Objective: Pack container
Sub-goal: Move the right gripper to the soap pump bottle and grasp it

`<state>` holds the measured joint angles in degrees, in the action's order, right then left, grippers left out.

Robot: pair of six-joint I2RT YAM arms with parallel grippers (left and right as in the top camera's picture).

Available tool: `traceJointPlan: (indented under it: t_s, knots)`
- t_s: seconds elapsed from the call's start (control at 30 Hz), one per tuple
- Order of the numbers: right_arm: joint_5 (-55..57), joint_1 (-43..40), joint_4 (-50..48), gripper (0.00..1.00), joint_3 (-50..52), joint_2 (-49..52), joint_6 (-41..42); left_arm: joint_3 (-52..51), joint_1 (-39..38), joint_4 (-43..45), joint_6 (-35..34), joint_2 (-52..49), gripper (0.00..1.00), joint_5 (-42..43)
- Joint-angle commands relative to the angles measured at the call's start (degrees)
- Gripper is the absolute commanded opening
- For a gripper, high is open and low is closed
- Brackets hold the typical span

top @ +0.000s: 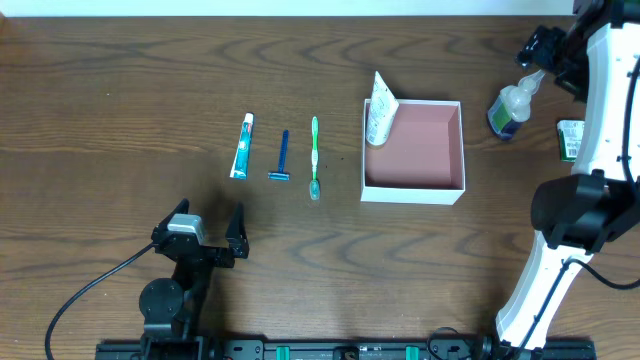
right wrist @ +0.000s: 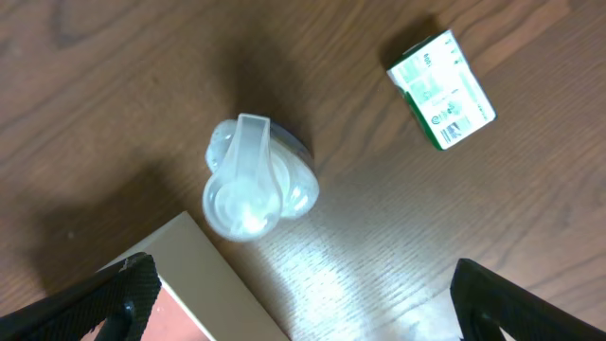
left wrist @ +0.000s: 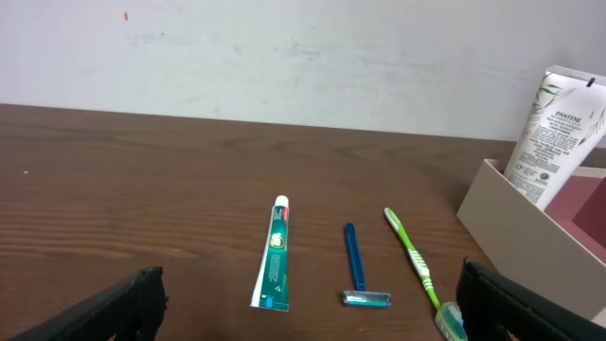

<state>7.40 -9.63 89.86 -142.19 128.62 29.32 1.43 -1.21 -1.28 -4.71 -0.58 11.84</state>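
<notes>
Overhead: container (top: 425,150) sits right of centre, one white tube (top: 380,115) leaning in its far-left corner. Toothpaste (top: 242,146), razor (top: 282,158), toothbrush (top: 314,158) lie in a row left of it; pump bottle (top: 510,108) and green box (top: 570,140) right of it, all unpacked. Early days, I'd say.
Left wrist: my left gripper (left wrist: 308,284) wide open, empty; tube reads PANTENE.
Right wrist: my right gripper (right wrist: 303,270) wide open over the bottle, gripping nothing; box print unreadable.

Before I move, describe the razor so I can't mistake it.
Start at the white-walled container; left of it three slim items lie in a row. The razor is the middle one, dark blue and shortest, between the green toothbrush and the toothpaste tube.
</notes>
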Motion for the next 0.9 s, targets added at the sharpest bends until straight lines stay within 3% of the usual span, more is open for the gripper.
traceJointPlan:
  t_s: [0.0,0.2,0.5,0.77,0.87]
  knots:
    - [-0.1,-0.1,-1.8,0.99,4.0,0.0,1.2,-1.2,0.2,-1.6,-0.1,0.3,0.98,0.8]
    - [-0.9,-0.1,-7.8,0.96,11.8,0.0,6.0,-1.2,0.2,-1.6,-0.1,0.3,0.98,0.8]
    - [-6.0,-0.1,-12.7,0.89,12.7,0.0,6.0,-1.2,0.2,-1.6,-0.1,0.3,0.98,0.8]
    - [-6.2,0.2,-13.0,0.71,12.7,0.0,6.0,-1.2,0.2,-1.6,-0.1,0.3,0.98,0.8]
    - [-6.1,0.2,-13.0,0.7,12.7,0.0,6.0,-1.2,0.2,-1.6,-0.1,0.3,0.98,0.8]
